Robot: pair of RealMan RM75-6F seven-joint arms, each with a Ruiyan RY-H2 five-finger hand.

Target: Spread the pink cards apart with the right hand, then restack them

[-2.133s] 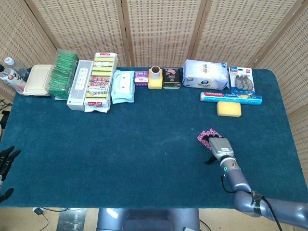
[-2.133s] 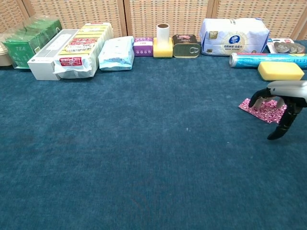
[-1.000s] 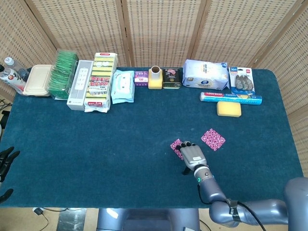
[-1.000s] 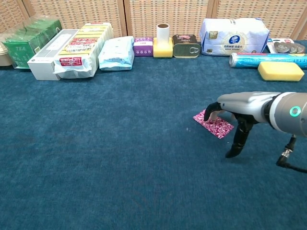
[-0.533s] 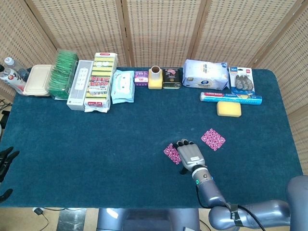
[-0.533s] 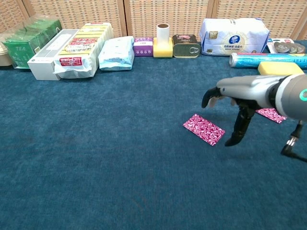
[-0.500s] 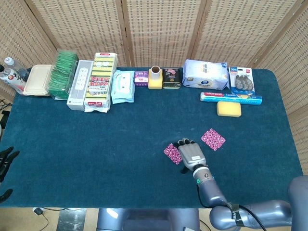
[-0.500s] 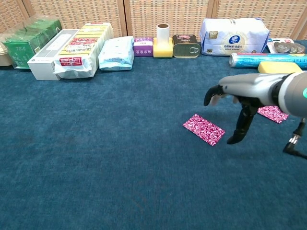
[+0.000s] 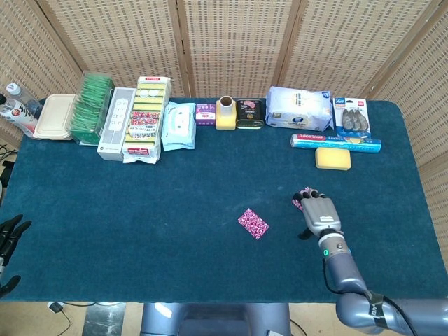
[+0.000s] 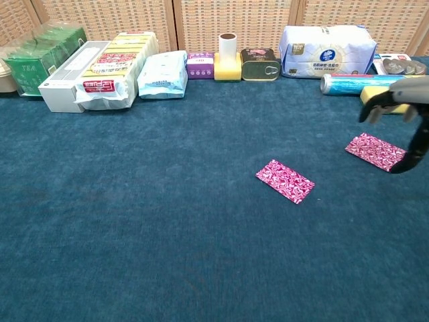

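– Where are the pink cards?
– One pink card (image 9: pixel 253 223) lies mid-worktop; the second card (image 10: pixel 375 151) lies well right, partly hidden under the right hand (image 9: pixel 319 212).
– Its fingers (image 10: pixel 373 109)?
– Spread, gripping nothing. Left hand (image 9: pixel 10 234) is spread and empty too.

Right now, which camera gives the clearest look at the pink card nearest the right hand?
The chest view: that pink card lies fully exposed, pattern clear, beside the right hand. In the head view the hand covers most of it, leaving one corner visible.

Both views are bright and evenly lit from above. Shadows are faint and soft. Focus is sharp, without glare.
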